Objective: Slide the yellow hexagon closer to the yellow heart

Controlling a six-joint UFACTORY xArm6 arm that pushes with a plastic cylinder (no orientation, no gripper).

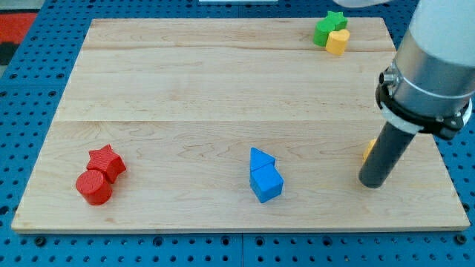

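my tip (371,184): just below yellow hexagon (368,151) | yellow hexagon: only orange-yellow sliver shows behind rod (389,148)

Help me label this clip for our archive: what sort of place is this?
Probably a robotics lab bench: a wooden board lies on a blue perforated mounting plate, my tip rests on it, and small blocks like the red star lie scattered.

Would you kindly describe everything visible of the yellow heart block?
The yellow heart is a small, matte, thick block that looks like painted wood. It lies flat near the top right of the wooden board, its lobes toward the view's top. The green star presses against its upper left side. Nothing else touches it; my tip is far below, near the board's right edge.
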